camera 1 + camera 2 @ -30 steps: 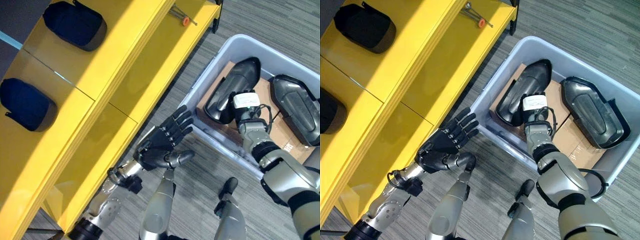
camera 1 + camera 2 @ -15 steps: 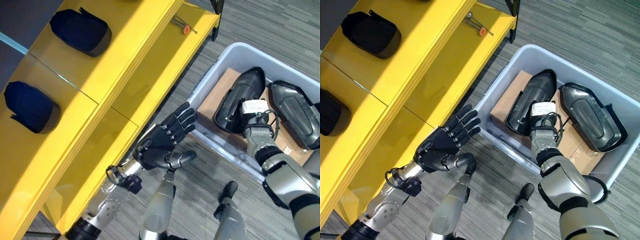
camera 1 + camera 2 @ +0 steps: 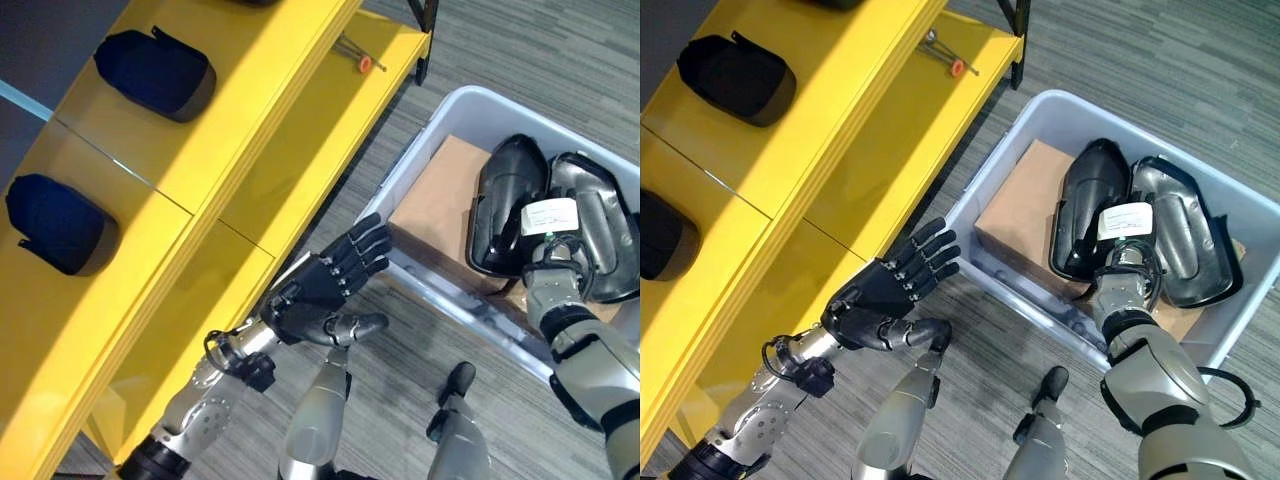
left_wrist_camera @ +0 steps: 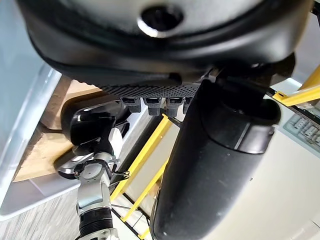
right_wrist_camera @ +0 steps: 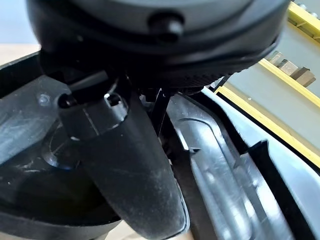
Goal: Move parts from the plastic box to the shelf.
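Two black parts (image 3: pixel 1085 215) in plastic box (image 3: pixel 1040 115)

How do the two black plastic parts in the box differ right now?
The glossy black plastic shell lies nearer the shelf, hollow side up, under the right robot hand. The grey-black ribbed plastic shell lies hollow side up, untouched. Both rest on brown cardboard inside the pale plastic box.

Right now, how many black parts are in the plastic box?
2: one black part under the right hand, another beside it toward the box's far end. More may be hidden.
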`<state>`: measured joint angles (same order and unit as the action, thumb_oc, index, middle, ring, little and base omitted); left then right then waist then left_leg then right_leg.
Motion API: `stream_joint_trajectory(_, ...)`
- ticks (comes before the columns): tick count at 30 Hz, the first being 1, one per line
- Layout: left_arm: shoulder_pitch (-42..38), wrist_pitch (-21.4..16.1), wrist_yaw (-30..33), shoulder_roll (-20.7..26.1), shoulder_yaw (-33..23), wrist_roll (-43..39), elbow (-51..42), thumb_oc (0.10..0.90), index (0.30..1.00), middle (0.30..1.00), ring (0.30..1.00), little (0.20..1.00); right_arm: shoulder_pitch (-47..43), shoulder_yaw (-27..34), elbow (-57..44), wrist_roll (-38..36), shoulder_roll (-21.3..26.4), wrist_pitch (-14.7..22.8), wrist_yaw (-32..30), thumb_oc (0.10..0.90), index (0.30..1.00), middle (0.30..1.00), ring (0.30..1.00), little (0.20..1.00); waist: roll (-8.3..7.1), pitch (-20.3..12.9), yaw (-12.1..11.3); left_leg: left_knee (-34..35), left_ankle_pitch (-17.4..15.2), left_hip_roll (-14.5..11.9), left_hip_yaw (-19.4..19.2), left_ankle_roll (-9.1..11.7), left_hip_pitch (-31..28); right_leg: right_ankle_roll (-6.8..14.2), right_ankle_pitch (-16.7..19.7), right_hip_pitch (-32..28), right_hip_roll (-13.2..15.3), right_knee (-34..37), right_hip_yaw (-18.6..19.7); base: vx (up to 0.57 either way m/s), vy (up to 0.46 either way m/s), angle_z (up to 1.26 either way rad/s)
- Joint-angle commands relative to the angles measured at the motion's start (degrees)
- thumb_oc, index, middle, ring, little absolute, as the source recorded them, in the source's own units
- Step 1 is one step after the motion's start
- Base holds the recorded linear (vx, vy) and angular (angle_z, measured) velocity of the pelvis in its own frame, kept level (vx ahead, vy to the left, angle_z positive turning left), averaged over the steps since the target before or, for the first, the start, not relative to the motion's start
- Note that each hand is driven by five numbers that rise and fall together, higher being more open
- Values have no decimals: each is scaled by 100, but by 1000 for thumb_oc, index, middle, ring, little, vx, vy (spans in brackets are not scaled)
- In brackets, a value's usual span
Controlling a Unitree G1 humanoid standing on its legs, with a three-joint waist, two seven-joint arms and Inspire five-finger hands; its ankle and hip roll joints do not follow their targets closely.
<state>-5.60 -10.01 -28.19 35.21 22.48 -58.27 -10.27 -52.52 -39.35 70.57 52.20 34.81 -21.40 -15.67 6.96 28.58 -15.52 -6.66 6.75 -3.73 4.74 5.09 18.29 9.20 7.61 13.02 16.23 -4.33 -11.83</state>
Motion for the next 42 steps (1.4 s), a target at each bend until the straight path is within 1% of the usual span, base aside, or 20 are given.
stream_joint_trajectory(1,-58,-413,-459,-119,-199,-295,-822,900,1000,1000,1000,1000,-593,-307,239,-189,1101,-687,-699,900,1000,1000,1000,1000,40,-243,131,494,142,329,-337,-471,-188,-393,-611,-99,-579,-612,-139,0,0,0)
stream_joint_trajectory(2,-58,-412,-495,-117,-197,-306,-814,900,1000,1000,1000,1000,-579,-315,212,-235,1109,-642,-806,900,1000,1000,1000,1000,36,-263,134,510,139,331,-336,-472,-213,-389,-606,-122,-580,-590,-134,0,0,0)
stream_joint_trajectory(3,-59,-393,-544,-95,-205,-349,-825,900,1000,1000,1000,1000,-536,-299,98,-291,1135,-538,-1114,900,1000,1000,1000,1000,19,-317,153,536,127,324,-341,-473,-261,-378,-599,-165,-577,-555,-119,0,0,0)
stream_joint_trajectory(5,-35,-389,-573,-56,-231,-373,-855,900,1000,1000,1000,1000,-476,-268,-239,-449,1208,-442,-1282,900,1000,1000,1000,1000,-21,-390,202,549,100,313,-360,-472,-319,-368,-589,-208,-577,-523,-88,18,-1,0)
stream_joint_trajectory(6,24,-403,-538,-56,-269,-355,-856,900,1000,1000,1000,1000,-361,-250,-591,-650,1265,-382,-1214,900,1000,1000,1000,1000,-61,-448,269,566,81,284,-391,-461,-386,-367,-588,-239,-588,-504,-46,62,23,-2)
stream_joint_trajectory(7,126,-402,-490,-97,-334,-312,-886,900,1000,1000,1000,1000,-151,-191,-1126,-572,1343,-389,-1025,900,1000,1000,1000,1000,-105,-506,359,598,67,247,-431,-444,-467,-371,-592,-289,-603,-466,10,61,37,-5)
stream_joint_trajectory(9,163,-408,-491,-104,-357,-307,-893,900,1000,1000,1000,1000,-74,-160,-1277,-546,1374,-363,-977,900,1000,1000,1000,1000,-119,-521,387,611,65,237,-447,-437,-494,-373,-593,-310,-609,-451,28,39,40,-12)
stream_joint_trajectory(10,232,-425,-436,-178,-422,-254,-895,900,1000,1000,1000,1000,204,-75,-1933,-461,1423,-452,-882,900,1000,1000,1000,1000,-161,-575,522,648,67,189,-511,-421,-567,-375,-574,-322,-625,-415,105,31,62,-26)
stream_joint_trajectory(18,370,-485,-325,-233,-621,-300,-924,900,1000,1000,1000,1000,1095,794,-3397,88,1505,-758,-253,900,1000,1000,1000,1000,-236,-652,894,752,37,87,-736,-394,-787,-348,-504,-349,-640,-306,343,3,45,-19)
stream_joint_trajectory(27,321,-432,-275,-321,-609,-242,-909,900,1000,1000,1000,1000,1116,851,-3427,354,1428,-687,232,900,1000,1000,1000,1000,-224,-698,966,768,17,74,-789,-374,-869,-338,-493,-378,-614,-288,390,-4,7,-11)
stream_joint_trajectory(29,332,-426,-258,-326,-615,-242,-919,900,1000,1000,1000,1000,1173,882,-3462,250,1409,-614,71,900,1000,1000,1000,1000,-215,-713,991,770,17,71,-796,-371,-891,-343,-495,-383,-614,-295,404,7,25,-6)
stream_joint_trajectory(32,384,-441,-194,-332,-637,-253,-978,900,1000,1000,1000,1000,1282,1048,-3874,-57,1362,-304,-158,900,1000,1000,1000,1000,-200,-729,1051,782,1,81,-811,-375,-916,-346,-499,-374,-611,-300,442,5,32,-4)
stream_joint_trajectory(33,388,-444,-190,-331,-635,-249,-983,900,1000,1000,1000,1000,1300,1063,-3902,-62,1358,-285,-171,900,1000,1000,1000,1000,-202,-731,1050,783,0,82,-812,-376,-918,-346,-500,-375,-610,-301,443,9,48,-8)
stream_joint_trajectory(34,459,-498,-167,-339,-679,-277,-1008,900,1000,1000,1000,1000,1484,1199,-4480,-50,1279,0,-21,900,1000,1000,1000,1000,-203,-733,1116,789,-12,84,-827,-377,-932,-343,-502,-370,-609,-300,470,9,36,-9)
stream_joint_trajectory(35,461,-498,-167,-336,-674,-277,-1010,900,1000,1000,1000,1000,1505,1217,-4502,-39,1283,-3,-5,900,1000,1000,1000,1000,-205,-736,1110,790,-11,85,-827,-377,-933,-343,-503,-371,-608,-300,470,16,76,-6)
stream_joint_trajectory(36,537,-540,-94,-385,-721,-245,-1061,900,1000,1000,1000,1000,1834,1327,-5133,-110,1204,198,50,900,1000,1000,1000,1000,-213,-729,1190,810,-6,84,-855,-382,-948,-338,-498,-356,-609,-301,499,14,62,-6)
stream_joint_trajectory(38,599,-602,-26,-415,-752,-247,-1075,900,1000,1000,1000,1000,2211,1454,-5760,-247,1065,501,96,900,1000,1000,1000,1000,-236,-729,1287,821,-15,81,-894,-395,-958,-331,-501,-332,-608,-308,540,8,69,-6)
stream_joint_trajectory(40,606,-628,-5,-415,-746,-245,-1071,900,1000,1000,1000,1000,2313,1491,-5885,-294,1030,588,115,900,1000,1000,1000,1000,-246,-735,1303,821,-17,81,-908,-400,-952,-328,-502,-316,-607,-315,554,-14,42,-4)
stream_joint_trajectory(41,609,-747,77,-446,-751,-219,-1034,900,1000,1000,1000,1000,2591,1522,-6381,-455,962,913,119,900,1000,1000,1000,1000,-265,-697,1399,827,-15,69,-942,-405,-943,-317,-497,-271,-604,-335,585,-24,49,-1)
stream_joint_trajectory(42,607,-780,96,-454,-736,-223,-1025,900,1000,1000,1000,1000,2665,1545,-6517,-488,962,1038,135,900,1000,1000,1000,1000,-271,-693,1412,826,-17,70,-950,-409,-941,-315,-502,-260,-604,-346,593,-25,52,-2)
